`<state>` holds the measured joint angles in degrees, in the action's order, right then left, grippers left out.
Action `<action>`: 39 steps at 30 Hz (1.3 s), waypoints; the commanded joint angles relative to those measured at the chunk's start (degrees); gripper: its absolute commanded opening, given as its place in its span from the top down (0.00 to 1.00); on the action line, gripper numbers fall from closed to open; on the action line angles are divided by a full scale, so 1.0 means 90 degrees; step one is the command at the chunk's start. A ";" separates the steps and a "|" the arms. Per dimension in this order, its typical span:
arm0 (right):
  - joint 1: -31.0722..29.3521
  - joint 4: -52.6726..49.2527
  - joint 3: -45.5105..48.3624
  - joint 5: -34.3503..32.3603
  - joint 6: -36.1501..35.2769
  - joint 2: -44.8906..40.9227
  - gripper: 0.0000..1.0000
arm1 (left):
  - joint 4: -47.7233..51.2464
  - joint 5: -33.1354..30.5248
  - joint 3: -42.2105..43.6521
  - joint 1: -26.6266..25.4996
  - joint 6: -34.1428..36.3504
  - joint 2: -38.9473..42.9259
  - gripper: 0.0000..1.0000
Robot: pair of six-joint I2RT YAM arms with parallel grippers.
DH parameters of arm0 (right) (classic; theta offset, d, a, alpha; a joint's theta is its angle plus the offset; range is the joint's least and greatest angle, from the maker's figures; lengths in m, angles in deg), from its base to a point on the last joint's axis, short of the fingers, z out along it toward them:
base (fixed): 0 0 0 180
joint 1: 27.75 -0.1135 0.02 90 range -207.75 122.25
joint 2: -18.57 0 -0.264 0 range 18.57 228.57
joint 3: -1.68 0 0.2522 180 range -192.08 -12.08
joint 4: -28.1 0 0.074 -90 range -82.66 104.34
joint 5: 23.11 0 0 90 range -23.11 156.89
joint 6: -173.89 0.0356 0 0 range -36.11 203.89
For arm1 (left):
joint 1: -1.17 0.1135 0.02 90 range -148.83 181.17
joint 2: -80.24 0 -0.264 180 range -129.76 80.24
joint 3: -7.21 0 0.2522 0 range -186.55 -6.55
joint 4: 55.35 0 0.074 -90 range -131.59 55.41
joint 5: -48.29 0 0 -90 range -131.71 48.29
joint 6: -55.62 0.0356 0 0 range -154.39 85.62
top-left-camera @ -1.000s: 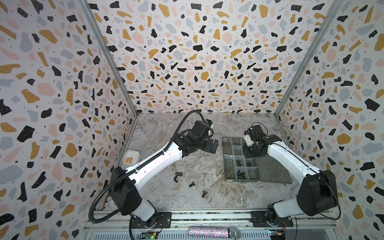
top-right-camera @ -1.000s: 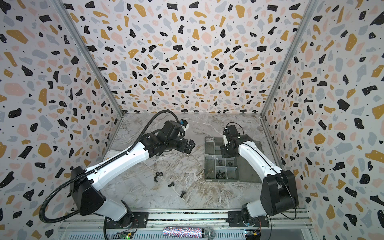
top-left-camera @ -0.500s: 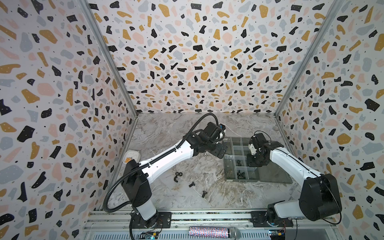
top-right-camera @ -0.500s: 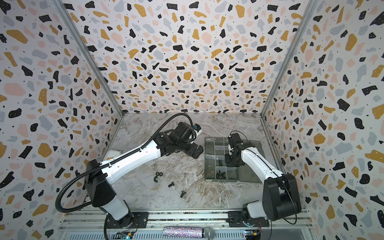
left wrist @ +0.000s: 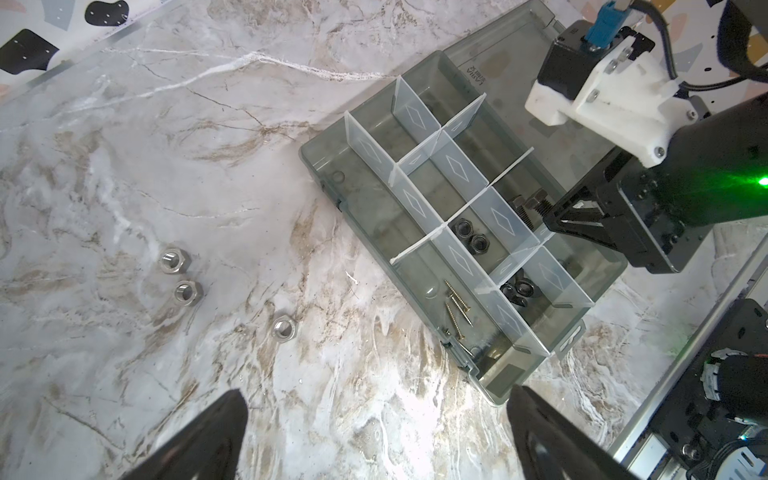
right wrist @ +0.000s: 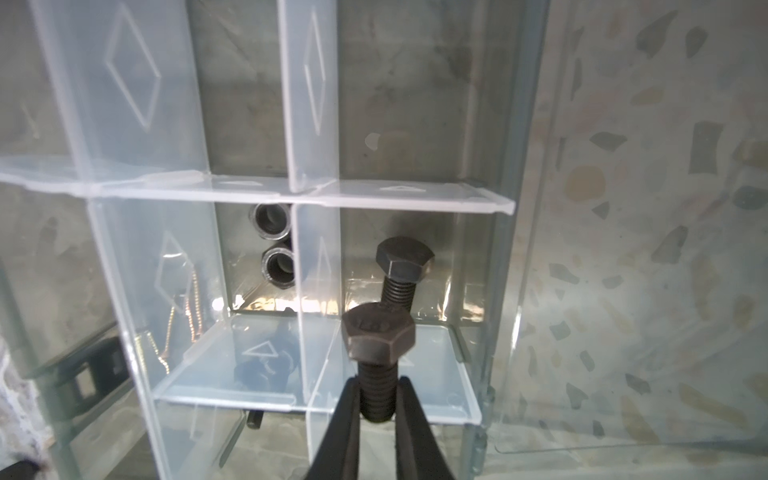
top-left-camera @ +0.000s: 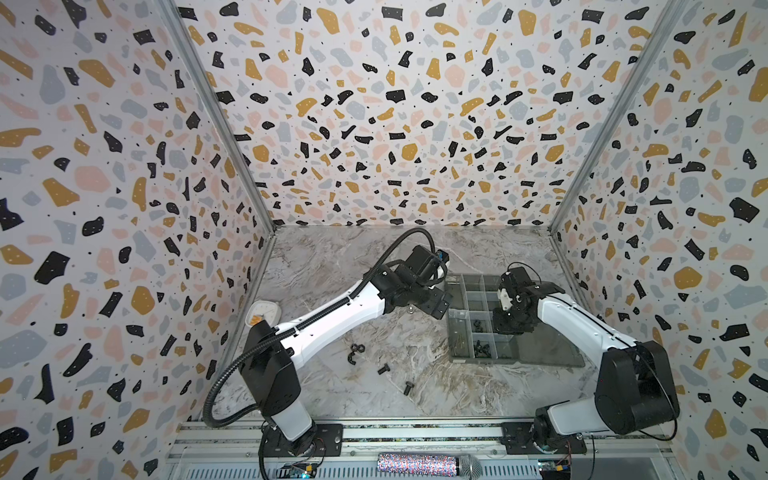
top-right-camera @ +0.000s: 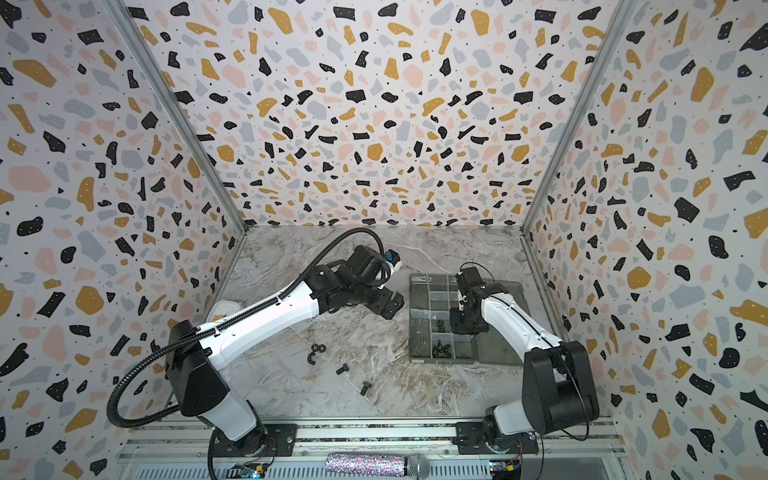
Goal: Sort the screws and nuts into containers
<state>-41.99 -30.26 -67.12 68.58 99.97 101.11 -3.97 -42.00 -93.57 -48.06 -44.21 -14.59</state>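
Note:
In the right wrist view my right gripper [right wrist: 376,386] is shut on the threaded shank of a black screw [right wrist: 378,336], head up, over a compartment of the grey containers box [right wrist: 494,257]. A second black screw [right wrist: 403,259] lies in that compartment, and two black nuts [right wrist: 274,226] lie in the one beside it. In both top views this gripper [top-left-camera: 505,328] [top-right-camera: 459,328] hangs low over the box [top-left-camera: 453,357]. My left gripper [left wrist: 378,395] is open and empty above the table beside the box. Three silver nuts [left wrist: 188,292] lie below it.
Thin brass screws [left wrist: 457,307] lie in a near compartment. Loose on the table in front are a black nut [top-left-camera: 358,348], a clip piece [top-left-camera: 352,358] and two black screws [top-left-camera: 383,368] [top-left-camera: 408,387]. A white dish [top-left-camera: 264,311] sits by the left wall.
My left arm has stretched rightward toward the box. My right gripper has come from the box's far end to a nearer compartment and dropped lower.

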 commanded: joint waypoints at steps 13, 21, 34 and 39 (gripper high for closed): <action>-0.0893 -0.1149 -0.1196 0.0255 0.0207 -0.0338 0.63 | 0.0028 -0.0150 0.0891 0.0002 -0.0316 0.0855 0.01; -0.2755 -0.0931 -0.1150 0.0679 0.1019 0.0007 0.63 | 0.0148 -0.0465 0.2432 -0.0007 -0.1287 0.2456 0.01; -0.4890 0.0453 -0.0945 0.1849 0.1887 0.1330 0.50 | 0.0607 -0.1142 0.3401 -0.0001 -0.2413 0.4844 0.00; -0.5460 0.0934 -0.1076 0.1939 0.2066 0.1957 0.51 | 0.0825 -0.1219 0.3454 0.0002 -0.2523 0.5136 0.00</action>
<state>-89.33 -24.64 -74.93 84.65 116.34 117.57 2.02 -51.53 -63.02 -48.06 -65.39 30.15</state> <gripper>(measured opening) 0.495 0.999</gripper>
